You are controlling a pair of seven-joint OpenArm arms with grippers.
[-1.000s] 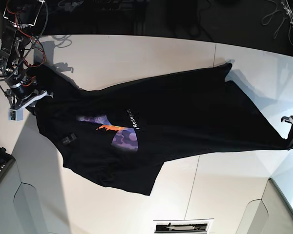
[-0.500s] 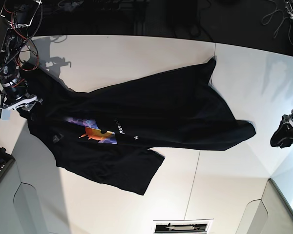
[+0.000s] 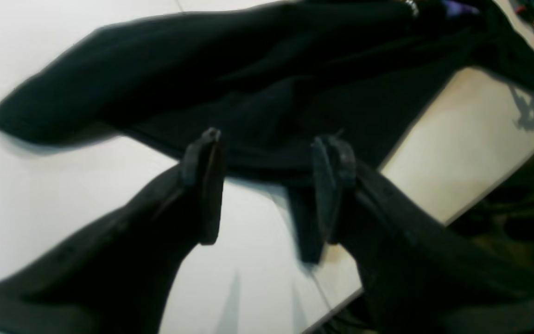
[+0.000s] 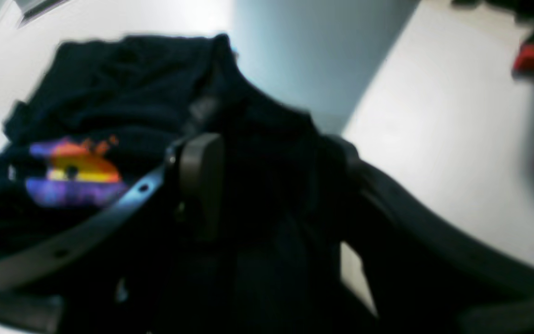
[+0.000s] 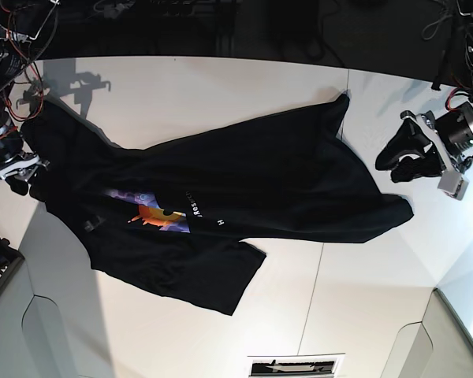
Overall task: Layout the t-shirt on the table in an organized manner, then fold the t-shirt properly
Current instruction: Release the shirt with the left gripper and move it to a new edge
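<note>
T-shirt (image 5: 221,205) lies rumpled across the table (image 5: 221,87), ahead of the left gripper (image 3: 267,185), whose jaws gape empty. Right gripper (image 4: 271,195) hovers part open above the shirt. Soft, light, drapes; best grabbed at hems or corners.

The t-shirt (image 5: 244,181) is seen as soft matt black cloth, rumpled, with a glossier orange-purple print (image 5: 154,214). The table (image 5: 221,87) appears smooth, white and faintly sheened.
</note>
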